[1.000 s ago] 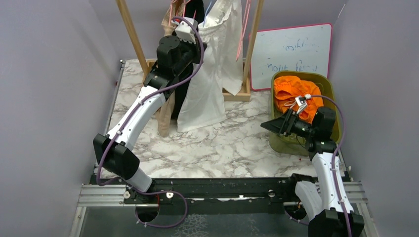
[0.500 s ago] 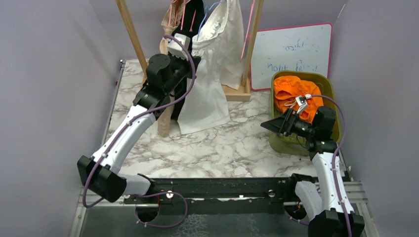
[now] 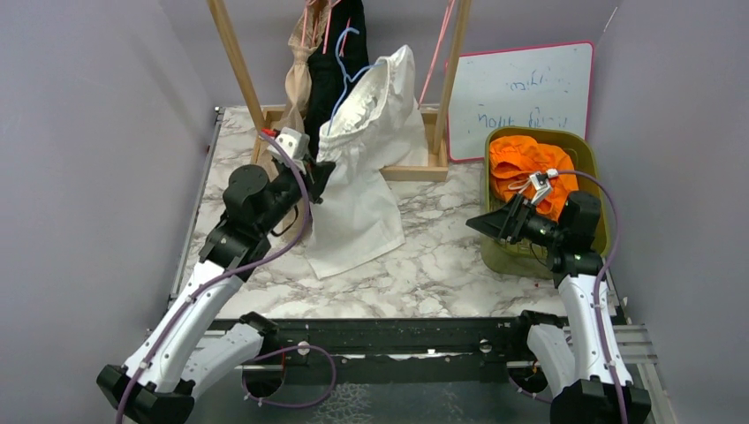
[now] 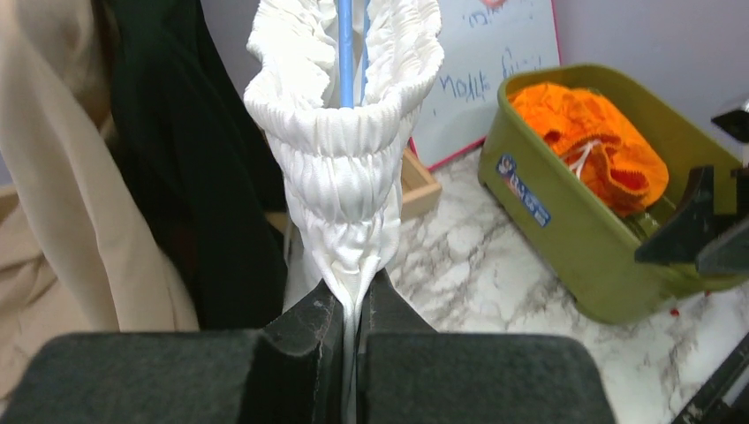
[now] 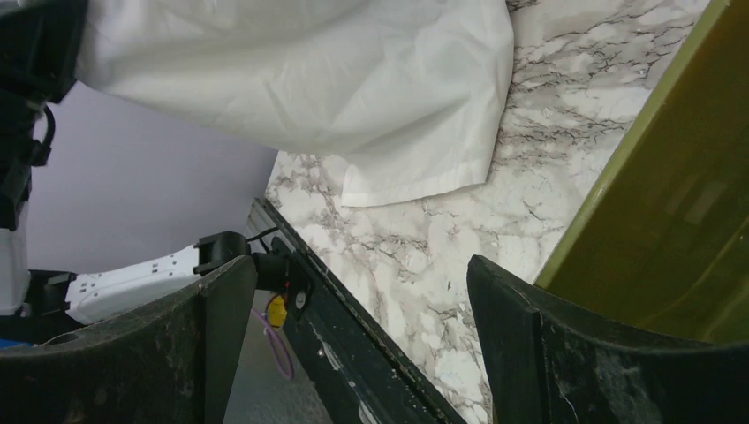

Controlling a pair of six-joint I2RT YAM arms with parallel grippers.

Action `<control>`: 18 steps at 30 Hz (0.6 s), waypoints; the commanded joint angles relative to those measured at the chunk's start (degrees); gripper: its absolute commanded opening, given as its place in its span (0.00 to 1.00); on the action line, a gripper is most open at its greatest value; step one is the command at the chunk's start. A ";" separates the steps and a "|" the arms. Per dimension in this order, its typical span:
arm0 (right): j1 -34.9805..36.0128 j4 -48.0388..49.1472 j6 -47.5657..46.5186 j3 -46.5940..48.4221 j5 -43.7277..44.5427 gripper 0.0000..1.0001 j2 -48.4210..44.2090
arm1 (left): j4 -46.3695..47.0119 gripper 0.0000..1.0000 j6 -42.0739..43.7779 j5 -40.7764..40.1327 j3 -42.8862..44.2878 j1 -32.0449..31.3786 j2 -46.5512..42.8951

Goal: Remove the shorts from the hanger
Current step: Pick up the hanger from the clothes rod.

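Cream-white shorts (image 3: 362,177) hang slanted in the upper middle of the overhead view. Their gathered waistband is looped around a blue hanger (image 4: 345,53) that has come off a wooden rack (image 3: 231,53), and their legs trail onto the marble table (image 3: 424,265). Just left of centre, the left gripper (image 3: 316,168) is clamped tight on the waistband's lower edge; its wrist view shows the fabric pinched between black fingers (image 4: 309,331). Black shorts (image 3: 320,93) and tan shorts (image 3: 298,84) hang beside them, further left. At the right, orange shorts (image 3: 521,163) lie in an olive bin (image 3: 583,146). The right gripper (image 3: 486,223) hovers at the bin's left side, jaws spread wide, holding nothing.
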 commanded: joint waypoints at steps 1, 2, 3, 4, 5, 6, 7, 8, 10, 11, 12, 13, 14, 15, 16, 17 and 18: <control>0.31 -3.63 1.24 -0.53 3.30 0.91 -1.26 | -6.57 0.00 -1.39 1.78 -6.44 -0.12 -7.64; 0.31 -2.99 2.03 -0.77 3.60 0.91 -1.72 | -7.67 0.00 -1.72 1.78 -8.14 -0.10 -9.55; 0.31 -2.12 2.80 -0.97 3.66 0.91 -2.26 | -8.63 0.00 -2.29 1.87 -9.76 -0.09 -11.61; 0.31 -1.21 3.75 -1.25 3.66 0.91 -2.79 | -9.35 0.00 -2.94 2.10 -11.30 -0.09 -13.56; 0.31 -0.24 4.54 -1.51 3.53 0.91 -3.27 | -10.09 0.00 -3.61 2.81 -12.86 -0.11 -15.51; 0.31 0.45 5.04 -1.64 3.32 0.91 -3.70 | -11.03 0.00 -4.10 3.89 -14.23 -0.10 -17.27; 0.31 1.00 5.27 -1.67 3.03 0.92 -4.02 | -12.34 0.00 -4.40 5.25 -15.10 -0.14 -18.63; 0.31 1.32 5.34 -1.48 2.68 0.92 -4.23 | -13.86 0.00 -4.62 7.31 -15.71 -0.13 -19.85; 0.31 2.40 5.38 -1.42 1.38 0.93 -4.52 | -15.77 0.00 -5.49 10.98 -16.86 -0.14 -21.23; 0.31 3.17 5.62 -1.48 0.62 0.92 -4.62 | -15.47 0.00 -7.11 13.17 -17.68 -0.20 -21.75; 0.31 4.18 6.28 -1.66 -0.20 0.92 -4.74 | -14.93 0.00 -7.95 16.03 -18.33 -0.18 -22.05; 0.31 5.25 6.72 -1.87 -0.82 0.92 -4.91 | -14.37 0.00 -8.61 19.21 -18.79 -0.20 -22.03; 0.31 5.81 6.91 -1.94 -0.96 0.93 -4.96 | -14.24 0.00 -9.19 21.66 -19.21 -0.23 -21.85; 0.31 5.94 6.89 -1.96 -0.70 0.92 -5.00 | -14.05 0.00 -9.65 23.68 -19.50 -0.21 -21.58; 0.31 5.79 6.56 -1.80 -0.47 0.93 -4.99 | -14.09 0.00 -9.96 25.50 -19.65 -0.18 -21.24; 0.31 5.84 6.18 -1.71 -0.46 0.92 -4.91 | -14.08 0.00 -10.13 27.25 -19.80 -0.18 -20.89; 0.31 5.85 5.71 -1.30 -0.55 0.93 -4.72 | -14.10 0.00 -10.27 29.19 -19.91 -0.18 -20.42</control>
